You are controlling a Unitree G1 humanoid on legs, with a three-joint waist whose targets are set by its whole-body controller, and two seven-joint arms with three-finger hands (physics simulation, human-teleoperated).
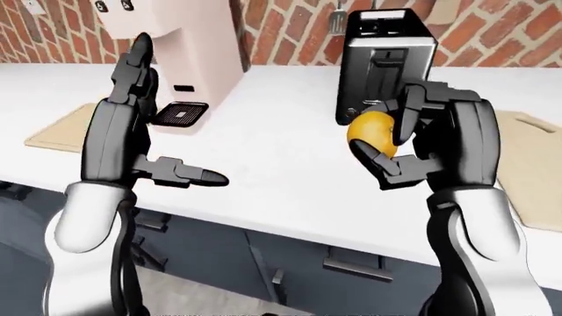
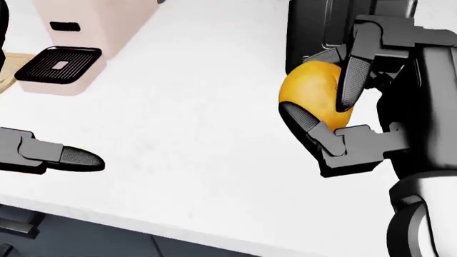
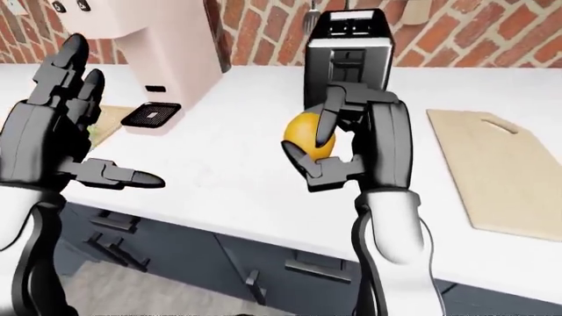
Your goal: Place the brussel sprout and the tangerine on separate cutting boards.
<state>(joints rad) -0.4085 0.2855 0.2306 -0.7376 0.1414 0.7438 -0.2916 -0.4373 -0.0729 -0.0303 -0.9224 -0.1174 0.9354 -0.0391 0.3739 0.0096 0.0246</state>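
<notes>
The right hand (image 2: 336, 101) is clamped on the tangerine (image 2: 308, 95), its dark fingers (image 2: 350, 83) wrapped over the top and under the bottom of the fruit, holding it up off the white surface (image 2: 193, 107). In the eye views the fruit hangs just in front of the black toaster (image 3: 347, 52), which stands toward the far edge of the surface against the brick wall (image 1: 281, 26).

The left hand (image 3: 66, 115) is raised with its fingers spread apart, gripping nothing; one finger juts out level above the near edge of the surface.

A bare wooden cutting board (image 3: 496, 164) lies at the right edge of the surface, well apart from the tangerine. A second board (image 1: 66, 125) lies toward the left edge, mostly hidden behind the left arm. The brussel sprout cannot be made out in these views. A pale pink coffee machine (image 1: 189, 46) with a black drip grille (image 2: 58, 65) stands near the far left of the surface. Dark cabinet fronts (image 1: 263, 263) run below the near edge.
</notes>
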